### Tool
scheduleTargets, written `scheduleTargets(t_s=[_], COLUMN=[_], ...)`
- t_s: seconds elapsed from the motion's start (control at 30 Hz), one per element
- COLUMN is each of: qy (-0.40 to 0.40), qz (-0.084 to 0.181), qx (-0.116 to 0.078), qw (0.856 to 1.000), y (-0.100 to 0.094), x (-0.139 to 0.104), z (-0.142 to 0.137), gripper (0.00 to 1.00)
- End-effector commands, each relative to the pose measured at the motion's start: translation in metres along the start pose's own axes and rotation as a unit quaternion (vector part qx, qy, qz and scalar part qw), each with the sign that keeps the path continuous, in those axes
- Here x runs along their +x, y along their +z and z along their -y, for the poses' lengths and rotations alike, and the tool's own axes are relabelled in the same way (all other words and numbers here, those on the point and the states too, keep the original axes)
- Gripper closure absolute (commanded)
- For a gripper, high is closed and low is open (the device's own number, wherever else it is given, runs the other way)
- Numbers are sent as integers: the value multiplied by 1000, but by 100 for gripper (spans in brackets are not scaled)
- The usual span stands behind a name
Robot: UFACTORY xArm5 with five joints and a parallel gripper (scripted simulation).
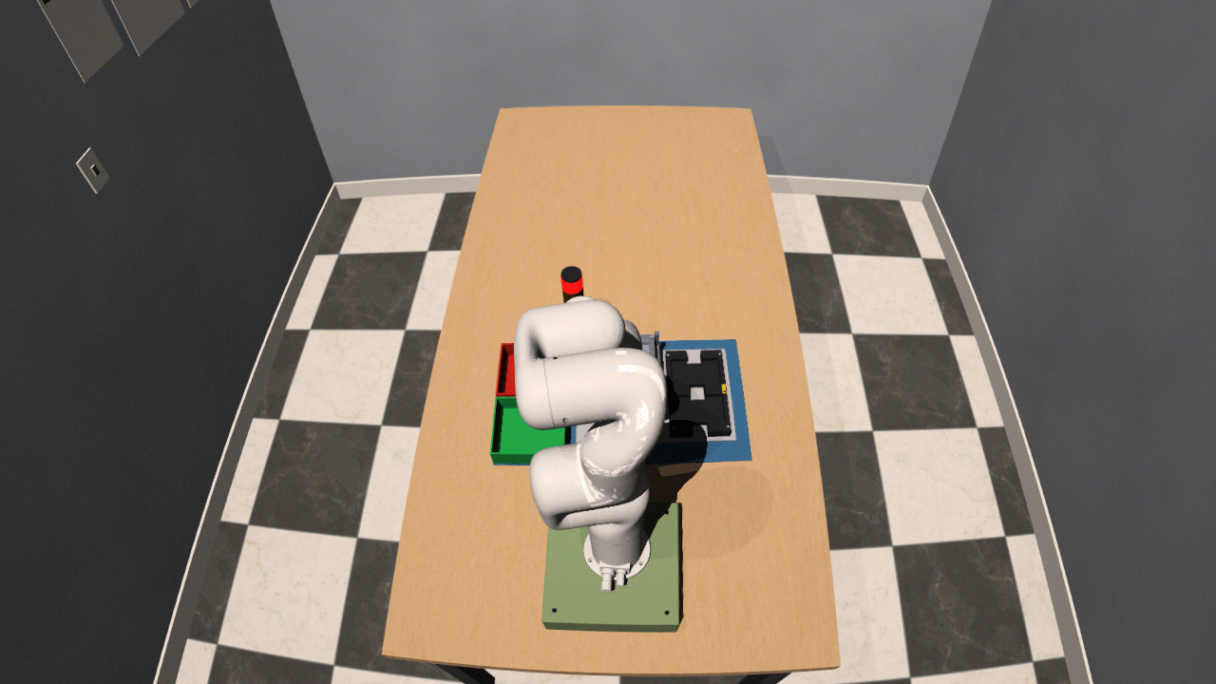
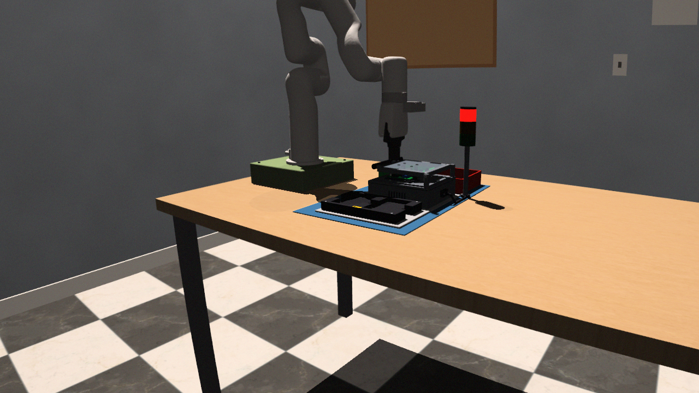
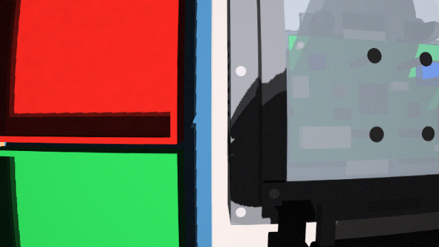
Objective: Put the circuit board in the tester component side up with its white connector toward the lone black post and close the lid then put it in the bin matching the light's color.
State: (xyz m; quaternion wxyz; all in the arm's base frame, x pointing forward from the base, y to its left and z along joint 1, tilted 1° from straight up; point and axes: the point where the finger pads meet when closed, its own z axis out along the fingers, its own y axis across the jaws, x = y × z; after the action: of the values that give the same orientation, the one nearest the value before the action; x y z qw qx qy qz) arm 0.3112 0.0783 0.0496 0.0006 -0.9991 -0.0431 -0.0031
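The circuit board (image 3: 326, 114) lies in the tester (image 2: 415, 194) (image 3: 245, 44), component side up, under the clear lid (image 2: 415, 167) (image 3: 326, 192). The lid is down. The signal light (image 1: 571, 286) (image 2: 467, 115) glows red. My gripper (image 2: 395, 159) is shut and empty, pointing down at the tester's handle side. The arm hides it in the top view, and I cannot tell whether it touches the hook's black tab (image 3: 296, 213), which shows low in the wrist view. The red bin (image 1: 505, 370) (image 2: 470, 179) (image 3: 99, 55) and green bin (image 1: 528, 431) (image 3: 103, 199) look empty where they show.
The black tray (image 1: 712, 412) (image 2: 337, 207) stands on the blue mat (image 1: 742, 425) (image 2: 403, 230), on the tester's other side from the bins. The signal light's thin pole (image 2: 466, 166) stands behind the tester. The green robot base (image 1: 612, 608) (image 2: 298, 178) is at the near end.
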Motion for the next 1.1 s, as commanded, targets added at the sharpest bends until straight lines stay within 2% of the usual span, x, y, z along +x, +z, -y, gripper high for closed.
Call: scheduleTargets(t_s=[0.0, 1.07], qy=[0, 0], qz=[-2, -2], qx=[0, 0], qw=[1000, 1000], y=[0, 3], x=[1, 1], z=[0, 0], gripper=[100, 100])
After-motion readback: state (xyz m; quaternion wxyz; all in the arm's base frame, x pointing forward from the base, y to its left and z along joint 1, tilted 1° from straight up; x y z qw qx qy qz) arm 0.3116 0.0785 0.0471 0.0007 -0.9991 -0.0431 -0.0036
